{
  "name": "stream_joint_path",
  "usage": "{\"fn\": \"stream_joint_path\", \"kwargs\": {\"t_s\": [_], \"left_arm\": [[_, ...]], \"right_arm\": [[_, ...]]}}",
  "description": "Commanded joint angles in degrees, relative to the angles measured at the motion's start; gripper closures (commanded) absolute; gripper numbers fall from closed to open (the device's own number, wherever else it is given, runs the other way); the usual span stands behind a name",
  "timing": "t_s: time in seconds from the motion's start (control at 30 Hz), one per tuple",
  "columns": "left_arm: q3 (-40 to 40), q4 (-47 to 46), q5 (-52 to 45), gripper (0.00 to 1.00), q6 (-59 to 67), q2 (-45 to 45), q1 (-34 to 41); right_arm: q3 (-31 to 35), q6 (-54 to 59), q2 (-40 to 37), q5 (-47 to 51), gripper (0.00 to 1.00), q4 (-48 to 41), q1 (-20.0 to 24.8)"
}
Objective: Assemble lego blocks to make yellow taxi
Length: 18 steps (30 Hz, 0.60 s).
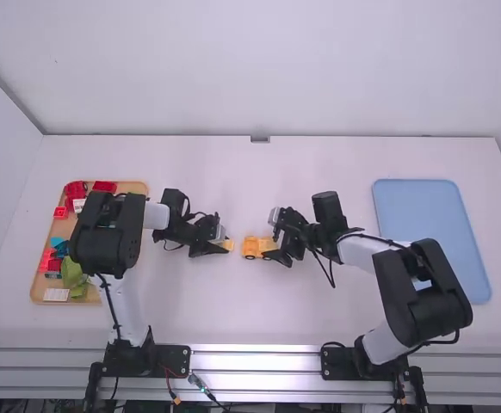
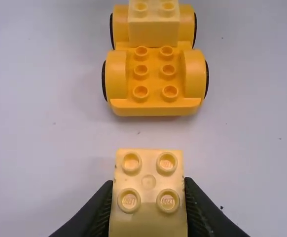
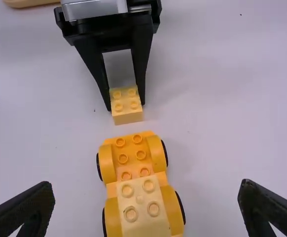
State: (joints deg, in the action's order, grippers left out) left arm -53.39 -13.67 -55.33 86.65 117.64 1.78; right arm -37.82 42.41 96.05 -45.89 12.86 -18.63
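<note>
My left gripper (image 1: 219, 244) holds a pale yellow block (image 1: 228, 245) just left of the orange-yellow wheeled base (image 1: 252, 248). In the left wrist view, my left gripper (image 2: 149, 207) is shut on that block (image 2: 149, 180), studs up, a short gap from the base (image 2: 154, 81). Another pale yellow block (image 2: 153, 29) sits on the base's far end. My right gripper (image 1: 276, 248) is at the base's right end. In the right wrist view, my right gripper (image 3: 146, 200) is open, its fingers apart on either side of the base (image 3: 133, 157) and its mounted block (image 3: 142, 210), touching neither.
A wooden tray (image 1: 137, 187) with red, green and blue pieces lies at the left, partly under the left arm. A blue tray (image 1: 418, 206) lies at the right, with the right arm over its near part.
</note>
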Motion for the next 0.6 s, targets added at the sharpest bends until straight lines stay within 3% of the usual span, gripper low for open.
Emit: {"fn": "stream_joint_path", "kwargs": {"t_s": [0.0, 0.57], "left_arm": [[0.26, -0.44, -1.2, 0.72, 0.22, 0.74, 0.46], [-1.25, -2.75, -0.74, 0.81, -7.74, -6.27, 1.11]], "right_arm": [[-1.11, 0.04, 0.46, -0.57, 0.01, -0.11, -0.07], [0.09, 3.06, 1.86, -0.44, 0.01, 0.2, -0.07]]}}
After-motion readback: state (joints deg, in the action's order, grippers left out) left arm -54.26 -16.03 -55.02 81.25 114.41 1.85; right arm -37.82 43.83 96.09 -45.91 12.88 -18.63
